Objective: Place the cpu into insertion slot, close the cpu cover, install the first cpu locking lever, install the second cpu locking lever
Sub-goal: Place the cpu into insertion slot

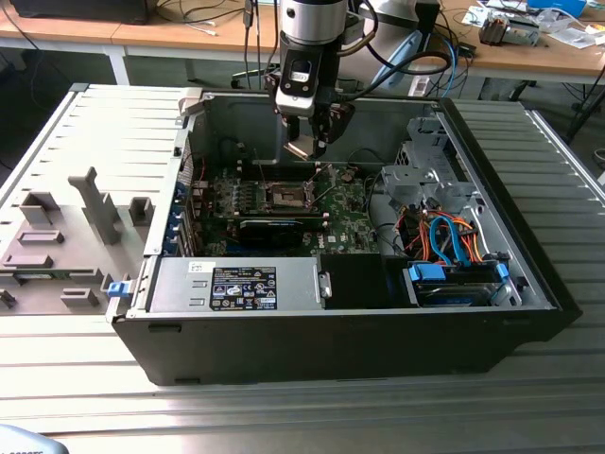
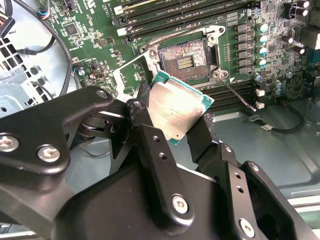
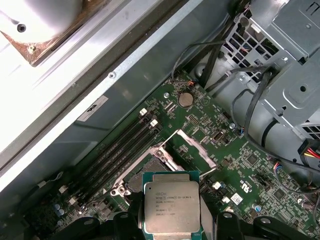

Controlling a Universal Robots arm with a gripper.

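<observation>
The end effector [image 2: 172,120] is closed on the cpu [image 2: 177,112]. Its black fingers [image 2: 145,125] press two opposite edges, so the chip hangs tilted with its metal top toward the second wrist camera. The fingers hide both gripped edges there. In the first wrist view one side of the cpu [image 3: 171,207] is cut off by the picture's border.

The cpu is in the air over the motherboard [image 1: 345,222], near the slot [image 2: 185,60] but not in it. In the second wrist view the slot lies open beyond the chip, its dark centre bare. In the first wrist view the chip hides most of the slot [image 3: 142,172].

The cover [image 3: 195,147] is swung up off the slot and stands just beside it. In the second wrist view most of the cover is hidden behind a finger and the chip. A thin lever [image 2: 239,96] angles away from one corner of the slot. A second lever is hard to pick out among the metal parts.

In the exterior view the end effector [image 1: 307,142] hangs inside the open case [image 1: 331,350], which lies on the table [image 1: 284,416]. The cpu is a small pale patch at its tip, above the slot [image 1: 286,196]. The fingers are too small there to tell apart. A grey box [image 1: 236,284] along the case's near wall hides the nearer strip of the motherboard.
</observation>
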